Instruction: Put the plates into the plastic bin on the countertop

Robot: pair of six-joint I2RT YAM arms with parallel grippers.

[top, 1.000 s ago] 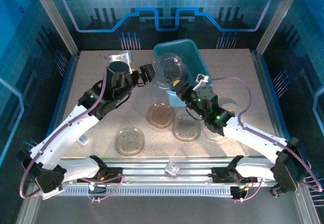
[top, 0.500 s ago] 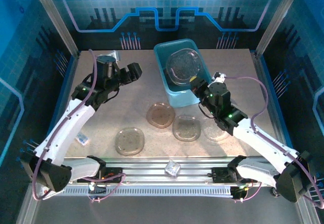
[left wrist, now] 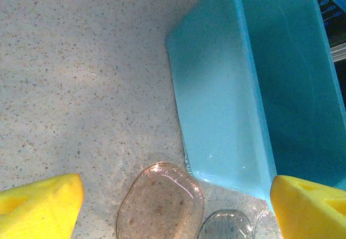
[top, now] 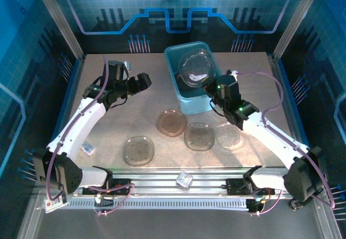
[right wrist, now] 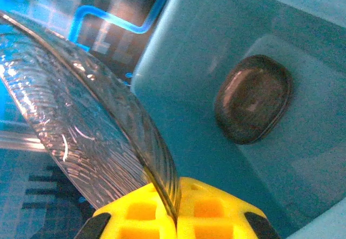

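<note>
In the top view the left arm (top: 81,124) climbs from its base at the 7 o'clock corner toward 1 o'clock. It bends at a raised elbow and turns its wrist toward 3 o'clock. The left gripper (top: 145,81) points that way, tilted steeply downward, with its yellow fingers (left wrist: 38,206) spread wide apart. The right arm (top: 270,139) stretches from the 5 o'clock corner toward 10 o'clock, sharply bent at the elbow. The right gripper (top: 208,87) points toward 10 o'clock, its yellow fingers (right wrist: 216,217) pressed tight together on the rim of a plate (right wrist: 81,114).
</note>
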